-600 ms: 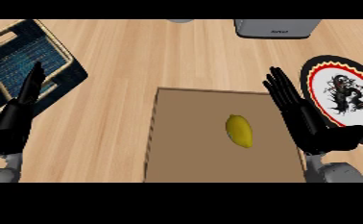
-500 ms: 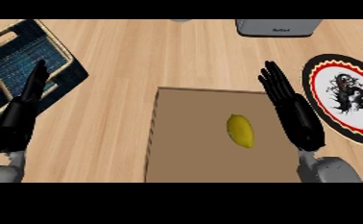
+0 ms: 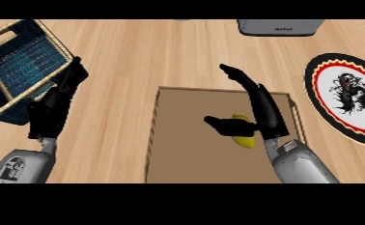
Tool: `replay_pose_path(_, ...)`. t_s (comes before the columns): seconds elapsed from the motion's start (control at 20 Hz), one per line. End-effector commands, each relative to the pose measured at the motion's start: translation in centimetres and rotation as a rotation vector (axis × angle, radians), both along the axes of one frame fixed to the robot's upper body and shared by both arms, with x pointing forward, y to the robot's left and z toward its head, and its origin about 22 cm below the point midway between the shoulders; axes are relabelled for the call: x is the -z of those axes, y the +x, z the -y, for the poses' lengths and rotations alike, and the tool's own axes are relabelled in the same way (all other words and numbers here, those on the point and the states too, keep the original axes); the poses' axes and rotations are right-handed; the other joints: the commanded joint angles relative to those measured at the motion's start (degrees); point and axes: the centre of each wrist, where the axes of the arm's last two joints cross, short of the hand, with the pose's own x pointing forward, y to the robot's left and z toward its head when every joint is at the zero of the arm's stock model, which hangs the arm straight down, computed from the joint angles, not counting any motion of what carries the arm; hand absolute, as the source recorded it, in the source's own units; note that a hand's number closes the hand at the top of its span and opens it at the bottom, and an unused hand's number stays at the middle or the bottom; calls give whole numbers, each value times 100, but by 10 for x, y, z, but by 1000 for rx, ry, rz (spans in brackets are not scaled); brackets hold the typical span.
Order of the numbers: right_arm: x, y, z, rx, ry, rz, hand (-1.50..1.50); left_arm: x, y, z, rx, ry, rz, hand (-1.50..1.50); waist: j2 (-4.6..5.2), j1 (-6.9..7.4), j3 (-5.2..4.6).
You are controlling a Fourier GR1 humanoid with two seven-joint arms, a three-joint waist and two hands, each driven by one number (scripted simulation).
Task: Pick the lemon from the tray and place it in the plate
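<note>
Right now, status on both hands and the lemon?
Right hand open over lemon, thumb across it. Lemon on tray. Left hand open, idle beside basket. Path to plate unobstructed.

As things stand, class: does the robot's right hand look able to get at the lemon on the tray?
Probably yes. The right hand is over the tray, its thumb lying across the lemon and its straight fingers pointing past it. Nothing else lies between them; the left hand is off by the basket.

lemon (image 3: 246, 140) yellow | tray (image 3: 187, 137) brown | plate (image 3: 321, 77) white, black figure, red-black rim | basket (image 3: 28, 62) blue
</note>
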Motion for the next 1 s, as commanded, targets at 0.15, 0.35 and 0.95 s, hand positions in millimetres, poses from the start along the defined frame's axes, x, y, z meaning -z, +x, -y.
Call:
replay_pose_path(0.15,48,-49,-56,61,-117,21,-150,-3,24,30,4,-59,-32,0,34,-49,79)
replay_pose_path(0.35,24,-50,-31,129,-287,133,-150,-4,13,36,16,-51,-44,0,-4,-64,76)
replay_pose_path(0.95,-82,-59,-8,142,-713,-150,-150,-13,17,32,24,-40,-24,0,-5,-24,63)
